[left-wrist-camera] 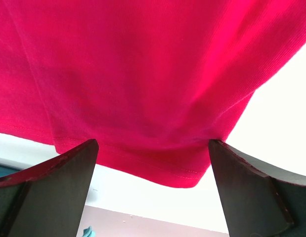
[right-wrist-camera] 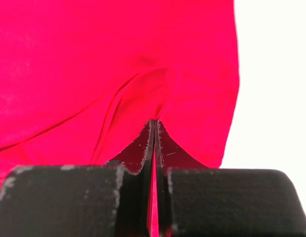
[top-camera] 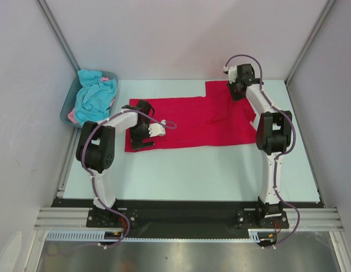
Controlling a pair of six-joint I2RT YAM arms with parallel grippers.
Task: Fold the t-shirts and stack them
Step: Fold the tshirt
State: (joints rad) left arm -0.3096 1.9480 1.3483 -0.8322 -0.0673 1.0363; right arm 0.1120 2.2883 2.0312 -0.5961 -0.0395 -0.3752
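Crimson t-shirt (top-camera: 186,122) spread flat mid-table (top-camera: 220,170), long side running left to right. Right claw (right-wrist-camera: 153,131) closed tight at shirt's far right part, thin fold of crimson cloth pinched between fingers. Left claw (left-wrist-camera: 153,168) spread wide at near left hem corner, cloth between fingers, not pinched. Turquoise t-shirt (top-camera: 96,99) and pink t-shirt (top-camera: 72,117) heaped in grey-blue tub (top-camera: 66,107), far left.

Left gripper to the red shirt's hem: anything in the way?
Nothing visible. The left gripper is open, and the hem of the red t-shirt lies directly between its fingers, with only bare table beside it. The right gripper is shut on the same shirt at its far right corner.
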